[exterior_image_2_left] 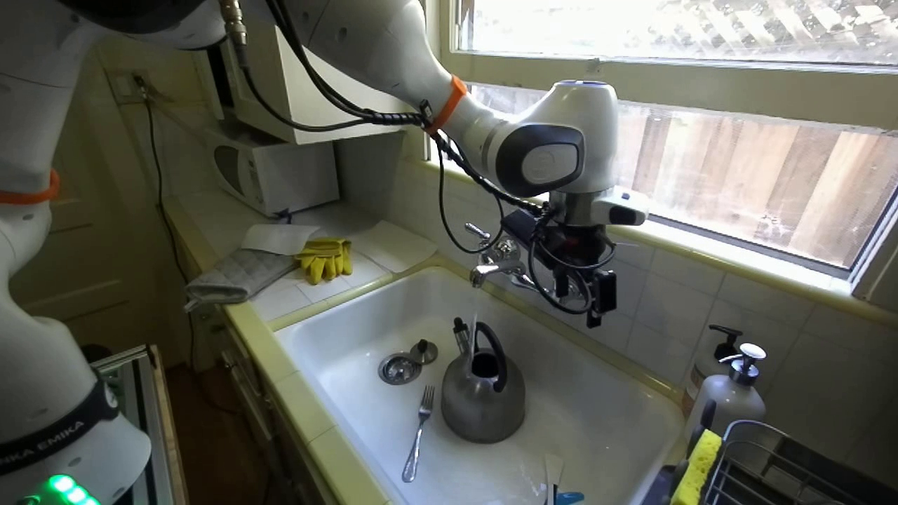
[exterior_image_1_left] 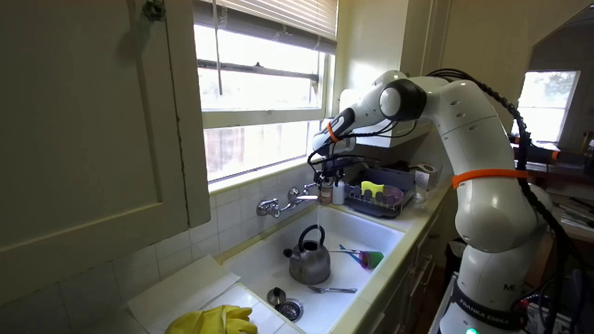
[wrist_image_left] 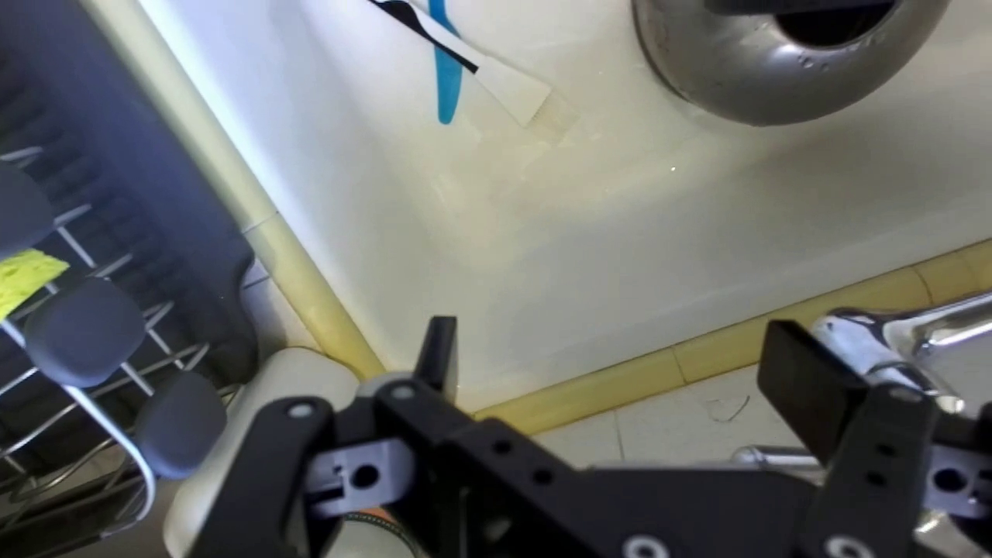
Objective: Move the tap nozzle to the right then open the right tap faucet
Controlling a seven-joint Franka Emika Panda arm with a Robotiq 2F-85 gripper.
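Tap nozzle (exterior_image_1_left: 307, 198): in an exterior view I see a short, slim, bright chrome tube reaching from the mixer tap (exterior_image_1_left: 293, 195) over the sink (exterior_image_1_left: 362, 225), a thin clear water stream (exterior_image_1_left: 319, 218) falling from its tip toward the kettle (exterior_image_1_left: 310, 269).
Right tap faucet (exterior_image_1_left: 310, 187): small, polished chrome handle at the tap's right end, near the tool (exterior_image_1_left: 329, 178); I can't tell whether they touch.
Kettle: dull grey metal, domed, with a smooth black loop handle.
Cup (exterior_image_1_left: 371, 260): pink and green, on its side by the sink's near edge.
Water stream: in an exterior view it leaves the nozzle's rounded, downturned end, left of my tool.
Fork (exterior_image_2_left: 419, 435): shiny metal, flat on white enamel, near side of the kettle.
Gloves (exterior_image_2_left: 325, 259): yellow, creased, on the white-tiled worktop (exterior_image_2_left: 284, 303) at left, beside a grey quilted cloth (exterior_image_2_left: 242, 273).
Tool: in the wrist view I have its black, square-edged fingers (wrist_image_left: 810, 387) wide apart, holding nothing; one hides part of the chrome, and I can't tell which part.
Drying rack (wrist_image_left: 194, 209): dark ribbed tray, wire loops, grey oval discs, right of the sink; porous yellow sponge (wrist_image_left: 27, 279) in it.
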